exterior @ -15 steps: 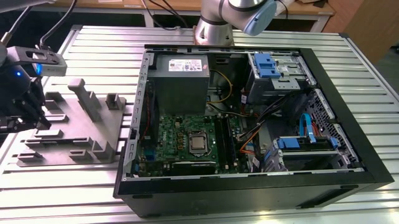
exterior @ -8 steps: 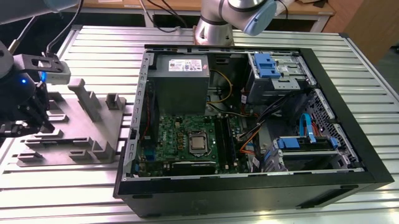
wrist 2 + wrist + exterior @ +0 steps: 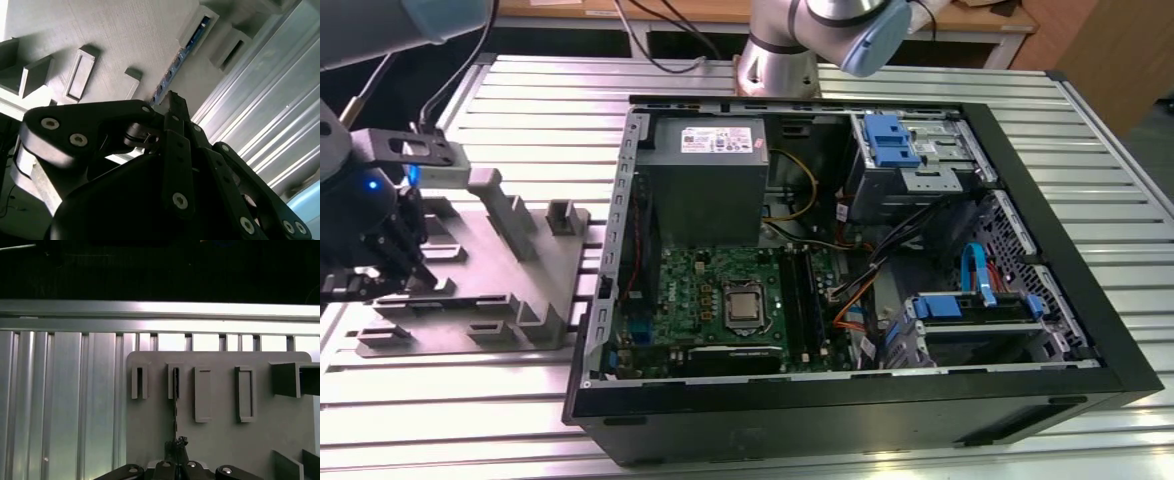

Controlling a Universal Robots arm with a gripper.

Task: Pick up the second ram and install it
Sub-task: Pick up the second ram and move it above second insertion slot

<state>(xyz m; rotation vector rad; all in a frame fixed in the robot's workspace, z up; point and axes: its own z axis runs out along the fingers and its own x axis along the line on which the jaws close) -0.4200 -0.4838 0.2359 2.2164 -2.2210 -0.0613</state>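
Gripper: seen low over the holder at the exterior view's left (image 3: 390, 262); in both wrist views (image 3: 177, 444) (image 3: 172, 100) its fingers are drawn nearly together, and the near end of the ram is clamped between them.
Ram: seen edge-on as a thin dark strip in the first wrist view (image 3: 175, 400), and as a bluish strip with chips in the second wrist view (image 3: 182, 52). It is stood on its long edge on the holder, with its far end seated in a raised pocket.
Holder: a grey plate (image 3: 220, 440) (image 3: 125, 35) (image 3: 507, 270) with several raised pockets, laid on the table just beside the case.
Table: ribbed metal slats (image 3: 520, 100) (image 3: 65, 405).
Case: laid open on its side (image 3: 854, 400), well apart from the gripper.
Board: green, mounted inside the case (image 3: 707, 290).
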